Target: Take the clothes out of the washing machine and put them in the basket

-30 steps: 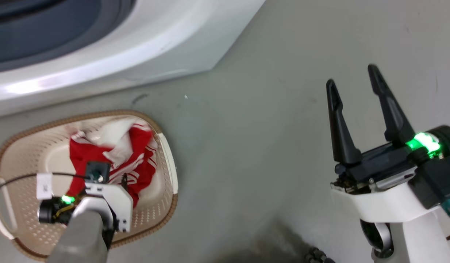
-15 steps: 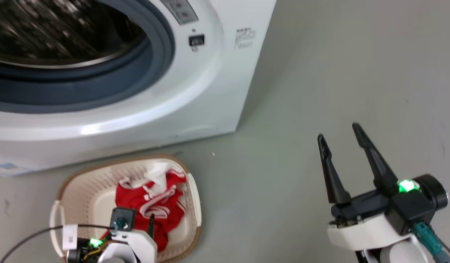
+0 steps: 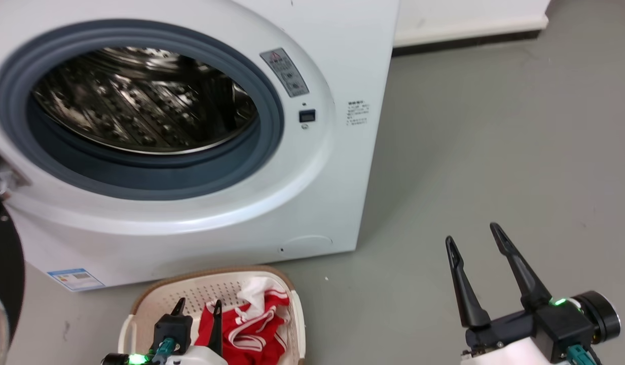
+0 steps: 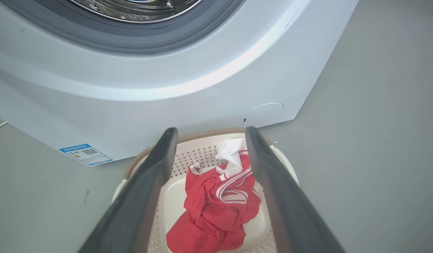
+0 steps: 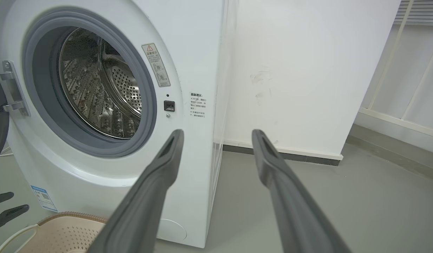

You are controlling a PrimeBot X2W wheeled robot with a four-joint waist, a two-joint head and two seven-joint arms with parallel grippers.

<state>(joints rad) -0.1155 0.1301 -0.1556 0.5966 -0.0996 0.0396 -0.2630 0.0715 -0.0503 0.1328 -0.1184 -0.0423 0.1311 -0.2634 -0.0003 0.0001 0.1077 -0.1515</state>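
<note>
The white washing machine [image 3: 312, 192] stands with its door swung open, and its steel drum [image 3: 145, 101] shows bare metal with no fabric in sight. In front of it on the floor sits the cream basket [image 3: 155, 299] holding red clothes [image 3: 256, 324] with white trim, also in the left wrist view [image 4: 216, 207]. My left gripper [image 3: 198, 306] hovers open over the basket, above the clothes [image 4: 216, 207], holding nothing. My right gripper [image 3: 474, 235] is open and empty over the bare floor, right of the machine; in its own view the right gripper [image 5: 216, 135] points towards the washing machine [image 5: 188, 105].
The black-rimmed door [image 3: 3, 274] hangs open at the far left on its hinge [image 5: 11, 88]. Grey floor [image 3: 494, 152] stretches to the right of the machine. A white wall with a dark skirting [image 3: 464, 43] runs behind.
The head camera has tilted upward, bringing the whole drum opening into view and sliding the basket to the bottom edge. My left gripper has risen off the red clothes, its fingertips now showing above them.
</note>
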